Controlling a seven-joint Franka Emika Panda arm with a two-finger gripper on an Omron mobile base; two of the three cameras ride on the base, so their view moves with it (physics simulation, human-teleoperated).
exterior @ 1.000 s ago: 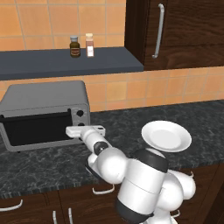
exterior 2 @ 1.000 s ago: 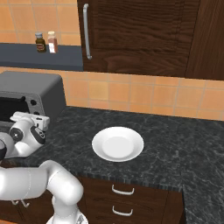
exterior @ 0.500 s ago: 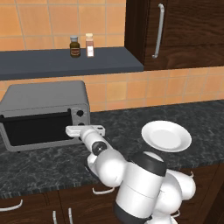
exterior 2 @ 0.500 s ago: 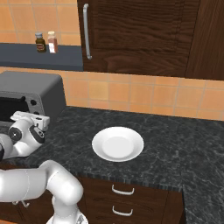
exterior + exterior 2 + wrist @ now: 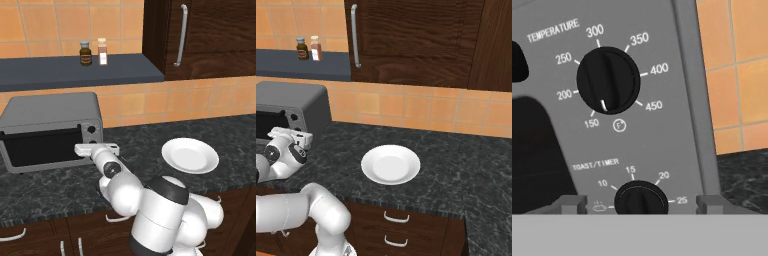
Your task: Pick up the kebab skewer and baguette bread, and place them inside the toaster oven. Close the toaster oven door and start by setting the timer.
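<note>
Oven: door shut, on the counter's left. Gripper: fingers apart, straddling the timer knob (temperature knob just above). We risk slipping off it if the jaws close off-centre.

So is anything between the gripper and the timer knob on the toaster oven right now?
Nothing visible. In the hand view the gripper faces the toaster oven panel, its fingertips either side of the toast/timer knob, with no object between. The temperature knob sits above, clear.
</note>
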